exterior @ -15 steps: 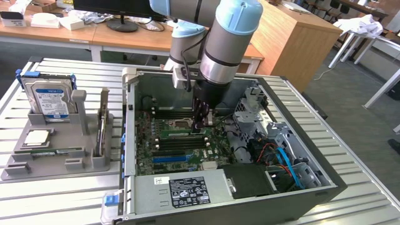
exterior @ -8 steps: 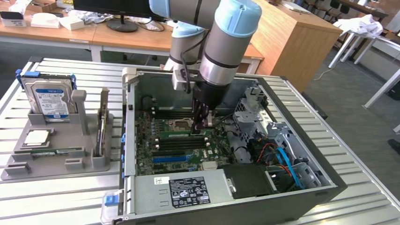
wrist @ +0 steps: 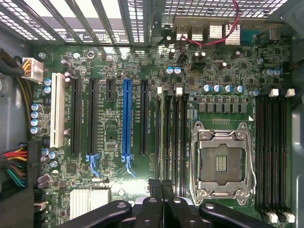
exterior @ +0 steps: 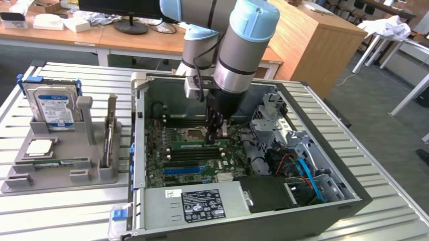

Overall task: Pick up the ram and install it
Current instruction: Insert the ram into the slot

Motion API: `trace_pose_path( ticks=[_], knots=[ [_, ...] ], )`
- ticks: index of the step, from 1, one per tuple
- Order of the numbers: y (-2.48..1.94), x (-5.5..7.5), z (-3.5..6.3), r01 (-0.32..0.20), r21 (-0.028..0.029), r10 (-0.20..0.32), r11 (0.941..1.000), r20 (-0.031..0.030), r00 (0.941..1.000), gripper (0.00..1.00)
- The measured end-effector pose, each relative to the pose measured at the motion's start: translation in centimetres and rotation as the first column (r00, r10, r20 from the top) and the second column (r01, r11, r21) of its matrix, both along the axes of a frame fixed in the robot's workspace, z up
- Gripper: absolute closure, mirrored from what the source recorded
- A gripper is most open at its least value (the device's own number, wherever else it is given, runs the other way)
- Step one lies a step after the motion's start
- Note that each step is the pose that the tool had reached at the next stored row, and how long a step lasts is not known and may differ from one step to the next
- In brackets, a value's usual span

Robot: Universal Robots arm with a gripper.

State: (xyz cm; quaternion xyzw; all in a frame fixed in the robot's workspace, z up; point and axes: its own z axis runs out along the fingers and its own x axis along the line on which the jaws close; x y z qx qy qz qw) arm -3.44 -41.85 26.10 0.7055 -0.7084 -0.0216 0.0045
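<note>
The ram (exterior: 194, 144) is a thin green stick standing on edge in one of the black motherboard slots (exterior: 194, 153) inside the open computer case (exterior: 322, 150). In the wrist view the ram (wrist: 163, 137) shows edge-on as a narrow line among the slots (wrist: 175, 137). My gripper (exterior: 218, 136) reaches down into the case at the ram's end on the exterior view's right. Its black fingers (wrist: 154, 190) are pressed together, and the gripper (wrist: 161, 184) sits right over that end of the stick. Whether the tips touch the ram is not clear.
The CPU socket (wrist: 221, 161) lies beside the slots, with more slots (wrist: 270, 152) past it. A grey holder (exterior: 60, 165) at the exterior view's left carries a silver hard drive (exterior: 54, 108) and a green strip (exterior: 64, 161). Cables and a drive cage (exterior: 302, 165) crowd the case's other side.
</note>
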Motion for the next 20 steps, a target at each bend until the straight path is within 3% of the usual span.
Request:
trace_pose_path(
  ticks=[10, 20],
  knots=[
    [0.0, 0.13, -0.12, 0.0, 0.001, 0.0, 1.0, 0.0002, 1.0, 0.89],
    [0.0, 0.13, -0.84, 0.0, 0.0007, 0.0, 1.0, 0.0034, 1.0, 0.89]
  ],
)
